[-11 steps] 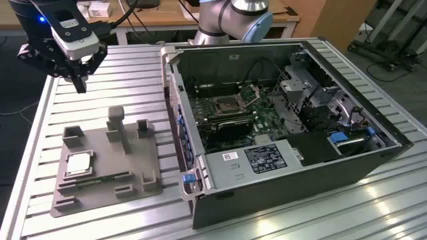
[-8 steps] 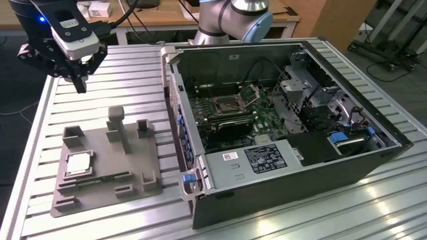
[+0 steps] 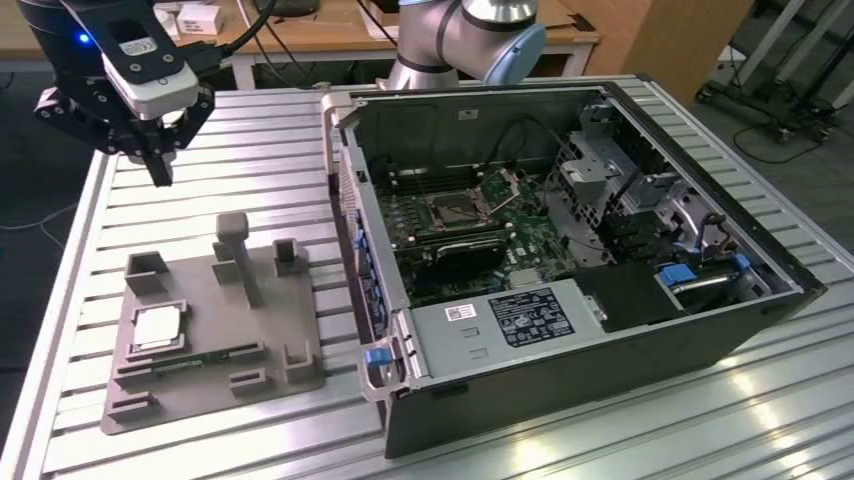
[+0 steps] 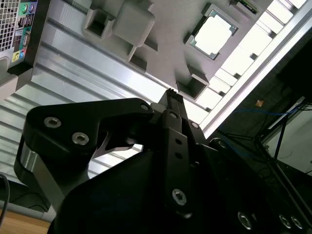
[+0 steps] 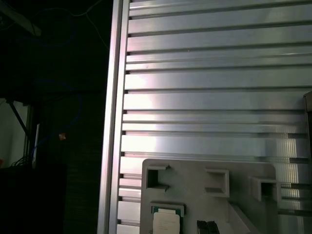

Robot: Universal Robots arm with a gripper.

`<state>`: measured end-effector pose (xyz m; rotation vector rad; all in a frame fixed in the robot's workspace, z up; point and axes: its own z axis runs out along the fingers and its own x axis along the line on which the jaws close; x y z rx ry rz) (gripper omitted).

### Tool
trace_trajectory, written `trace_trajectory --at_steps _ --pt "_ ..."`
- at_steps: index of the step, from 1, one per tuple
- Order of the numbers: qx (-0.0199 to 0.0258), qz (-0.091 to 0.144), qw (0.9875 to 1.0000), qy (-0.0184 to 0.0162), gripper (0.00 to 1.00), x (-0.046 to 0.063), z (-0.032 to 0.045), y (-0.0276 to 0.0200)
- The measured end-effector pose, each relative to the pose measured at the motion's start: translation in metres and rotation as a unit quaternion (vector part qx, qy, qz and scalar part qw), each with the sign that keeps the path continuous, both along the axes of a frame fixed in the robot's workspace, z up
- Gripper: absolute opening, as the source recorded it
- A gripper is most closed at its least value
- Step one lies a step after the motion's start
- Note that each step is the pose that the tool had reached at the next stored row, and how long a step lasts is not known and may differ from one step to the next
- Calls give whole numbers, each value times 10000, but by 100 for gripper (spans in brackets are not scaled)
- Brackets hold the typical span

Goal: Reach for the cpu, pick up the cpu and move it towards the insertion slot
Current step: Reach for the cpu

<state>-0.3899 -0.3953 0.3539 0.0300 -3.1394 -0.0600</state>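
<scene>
While cpu (image 3: 158,328) sits in tray (image 3: 200,290), reach is the step in hand

Since the gripper (image 3: 162,172) hangs over bare worktop (image 3: 254,150), well apart from the tray, this looks like the reach, with no grasp made. Jaws pressed together, pinching nothing. Cpu lies flat, pale face up, in the tray's square recess near the worktop's edge. Slot (image 3: 454,208) is inside the open case (image 3: 534,350), and its plate looks raised. My read is that the reach calls for spreading the jaws and lining up square over the chip.

arm (image 3: 461,40): wrist raised | gripper (image 3: 162,180): pointing down, jaws together, holding nothing
</scene>
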Motion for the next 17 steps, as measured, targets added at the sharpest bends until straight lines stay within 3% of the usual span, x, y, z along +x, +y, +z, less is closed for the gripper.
trace_trajectory --at_steps 17 --pt "0 0 10000 2 11 -65 1 0"
